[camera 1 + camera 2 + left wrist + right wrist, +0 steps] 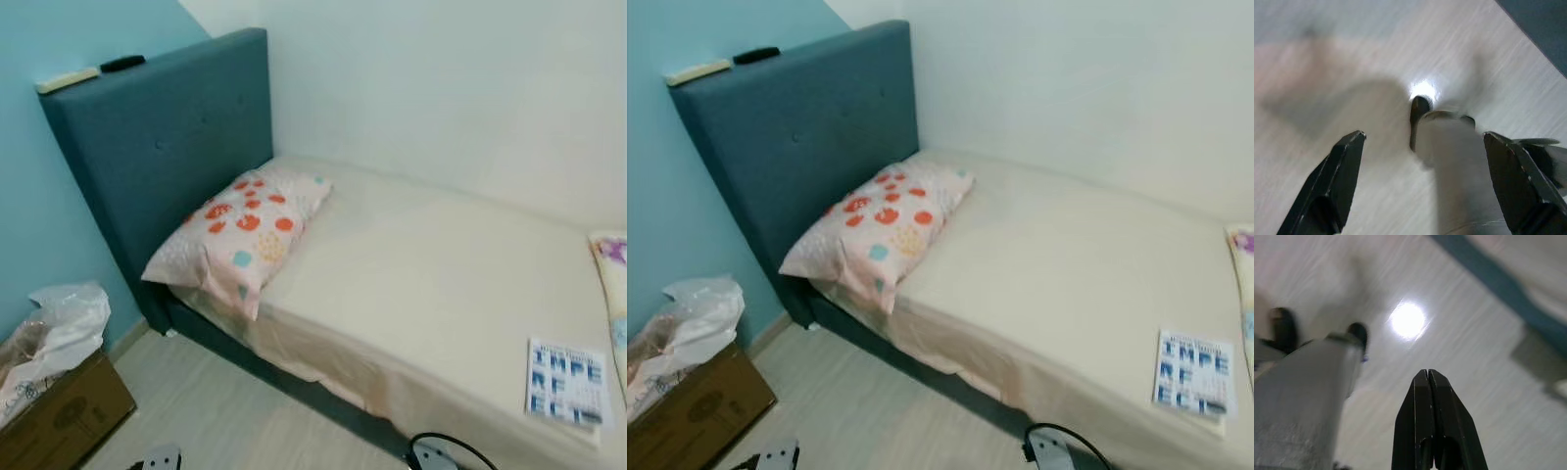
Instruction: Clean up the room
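A single bed (441, 264) with a cream sheet and a teal headboard (167, 137) stands against the white wall. A pillow (240, 235) with orange and teal dots lies at its head. A blue-and-white booklet (566, 382) lies near the bed's front edge on the right. A second patterned pillow (612, 284) pokes in at the far right. My left gripper (1420, 181) hangs open over the pale wood floor. My right gripper (1431, 421) hangs shut above the floor, holding nothing.
A cardboard box (59, 416) with a crumpled plastic bag (59, 328) stands on the floor at the left, by the teal wall. Two small objects, one pale (67, 80) and one black (121, 64), lie on top of the headboard. Pale floor (225, 421) runs alongside the bed.
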